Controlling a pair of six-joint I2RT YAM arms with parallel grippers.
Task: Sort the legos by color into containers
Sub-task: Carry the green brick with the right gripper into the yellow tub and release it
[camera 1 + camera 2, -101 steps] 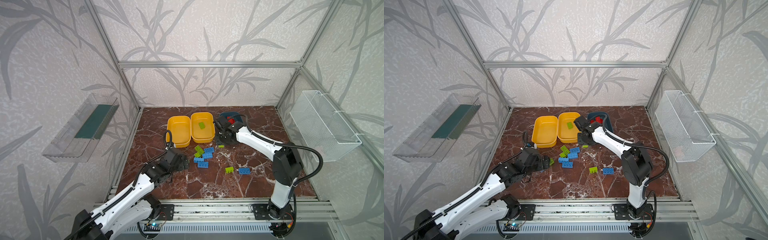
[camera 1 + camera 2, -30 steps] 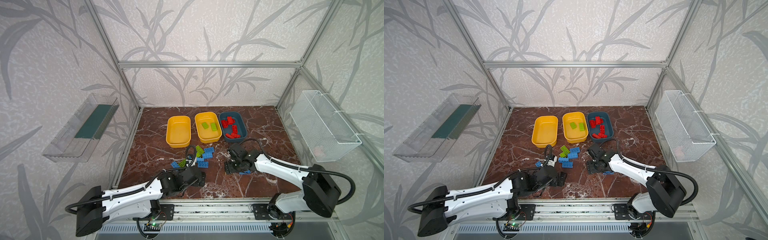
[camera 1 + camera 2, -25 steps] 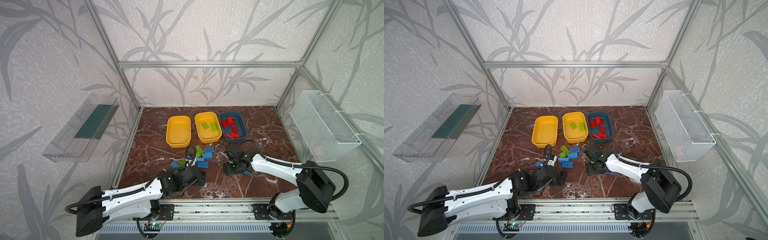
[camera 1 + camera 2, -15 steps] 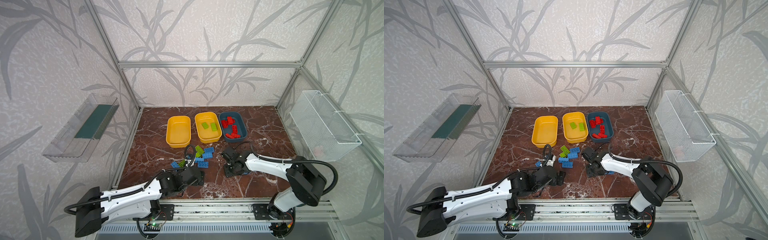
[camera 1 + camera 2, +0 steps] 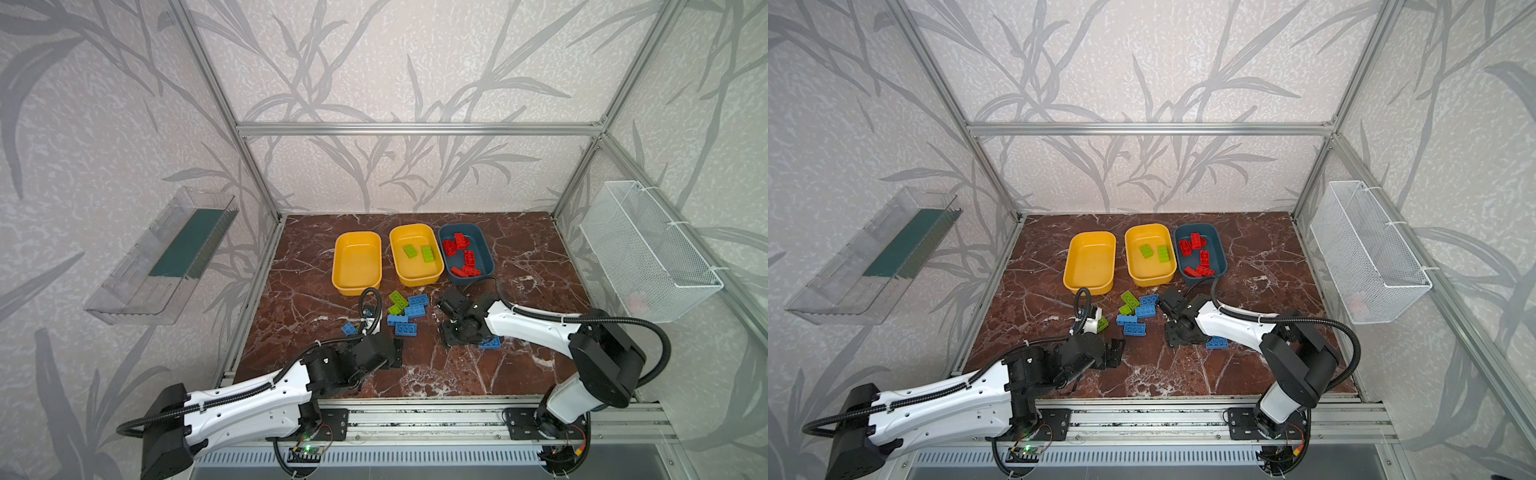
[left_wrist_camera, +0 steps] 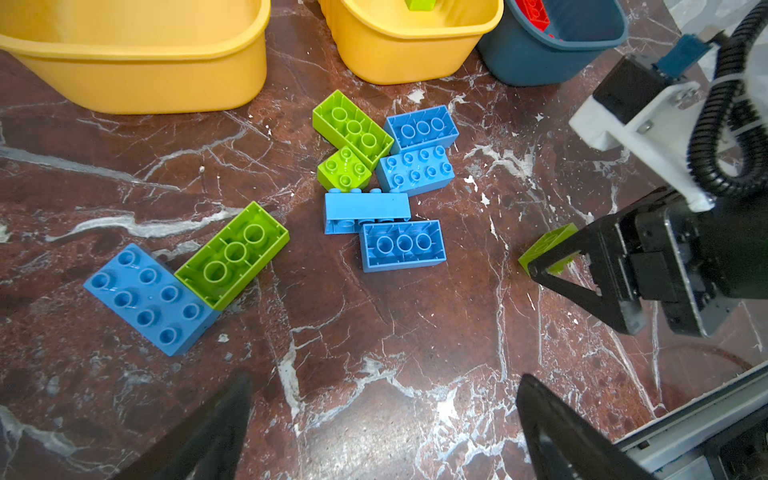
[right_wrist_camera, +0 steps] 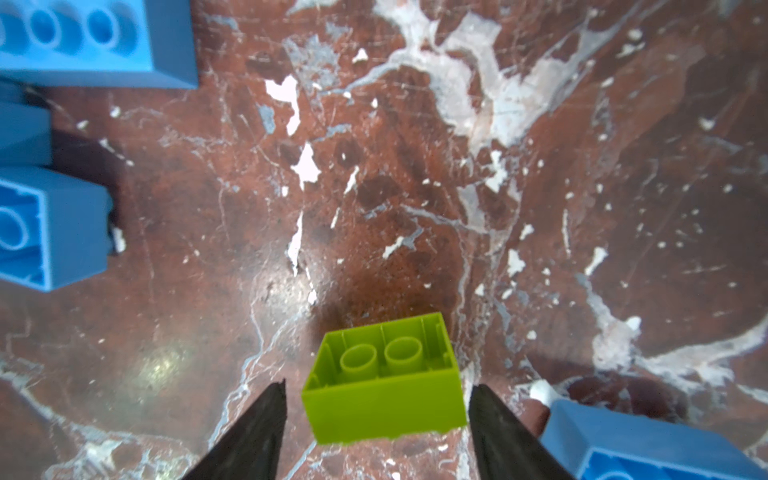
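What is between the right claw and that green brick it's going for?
Nothing visible. The right gripper has its open jaws on either side of the green brick, with a small gap on each side. A blue brick lies close beside one finger, outside the jaws, not in between.

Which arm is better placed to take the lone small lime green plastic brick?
Right. The right hand straddles the small lime green plastic brick, one finger on each side; the left hand hangs open, apart from it.

Bench [image 5: 415,374]: glossy, polished marble-look stone. Legos [image 6: 401,245]: smooth, shiny moulded plastic. Tubs [image 6: 137,79]: smooth plastic, softer satin sheen.
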